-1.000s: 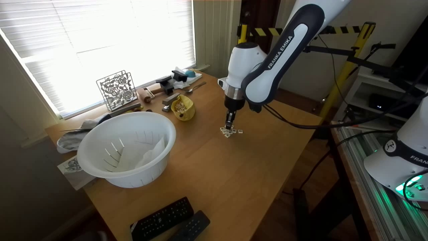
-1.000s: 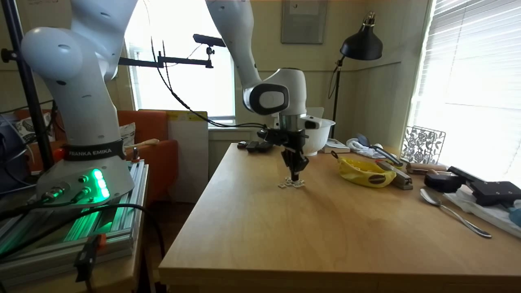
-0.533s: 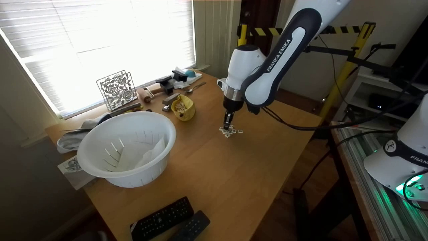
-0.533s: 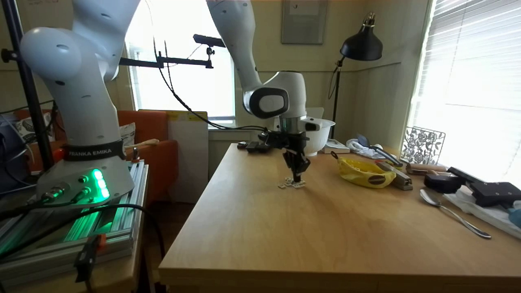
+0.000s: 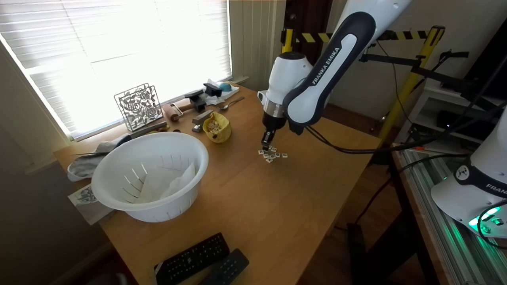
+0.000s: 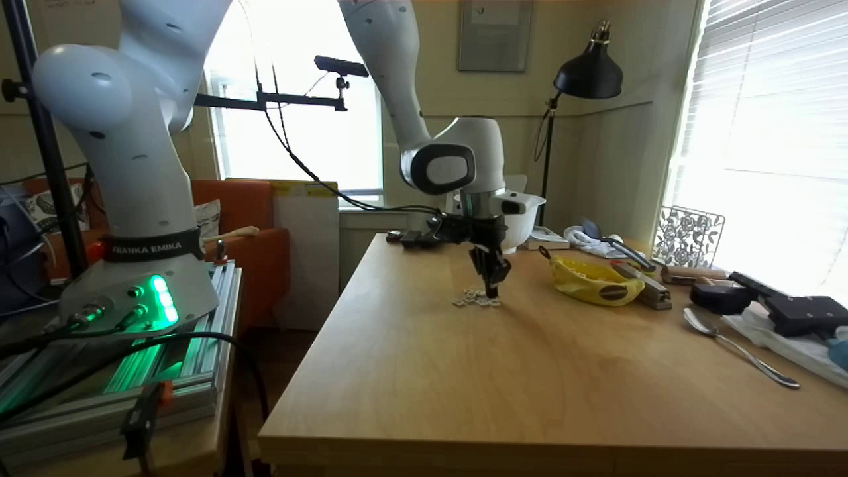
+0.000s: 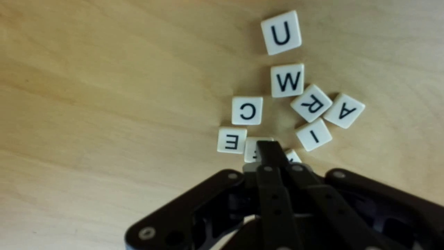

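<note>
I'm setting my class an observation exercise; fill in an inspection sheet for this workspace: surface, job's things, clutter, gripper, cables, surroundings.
Surface: wooden table, grain visible.
Job's things: white letter tiles in a loose cluster; U, C, R, A, I and E readable, one either W or M, at least two partly hidden by the gripper in the wrist view.
Clutter: white bowl, yellow pouch with pale pieces inside, dark remotes.
Gripper: shut, pointing down at the tiles; in its grasp, nothing seen; contact cannot be told.
Cables: black cables hang in a loop from the arm.
Surroundings: window blinds, black lamp, orange armchair.
</note>
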`<state>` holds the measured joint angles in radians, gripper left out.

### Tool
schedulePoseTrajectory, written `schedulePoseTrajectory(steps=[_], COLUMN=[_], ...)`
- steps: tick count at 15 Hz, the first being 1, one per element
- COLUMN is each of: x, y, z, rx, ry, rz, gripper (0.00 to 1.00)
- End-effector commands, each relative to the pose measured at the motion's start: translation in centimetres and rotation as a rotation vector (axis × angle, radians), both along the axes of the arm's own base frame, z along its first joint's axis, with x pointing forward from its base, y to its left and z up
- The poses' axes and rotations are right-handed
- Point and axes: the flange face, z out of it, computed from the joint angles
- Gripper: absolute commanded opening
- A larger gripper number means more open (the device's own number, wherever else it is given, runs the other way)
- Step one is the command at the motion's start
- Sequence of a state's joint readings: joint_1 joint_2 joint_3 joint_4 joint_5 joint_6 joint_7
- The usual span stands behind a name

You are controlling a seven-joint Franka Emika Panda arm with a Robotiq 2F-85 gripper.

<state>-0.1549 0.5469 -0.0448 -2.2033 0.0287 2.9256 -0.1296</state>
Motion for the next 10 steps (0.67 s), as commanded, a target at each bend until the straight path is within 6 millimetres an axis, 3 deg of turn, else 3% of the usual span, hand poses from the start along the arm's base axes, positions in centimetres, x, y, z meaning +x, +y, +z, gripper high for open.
schedulePoseTrajectory(steps=[1,10], x=[0.8,1.3], y=[-0.4,1.4], z=[-1.7,-1.9], rx=[0.005,0.053], ry=[-0.013,0.021], rz=[-0.075,-0.153], gripper=[0.0,0.0])
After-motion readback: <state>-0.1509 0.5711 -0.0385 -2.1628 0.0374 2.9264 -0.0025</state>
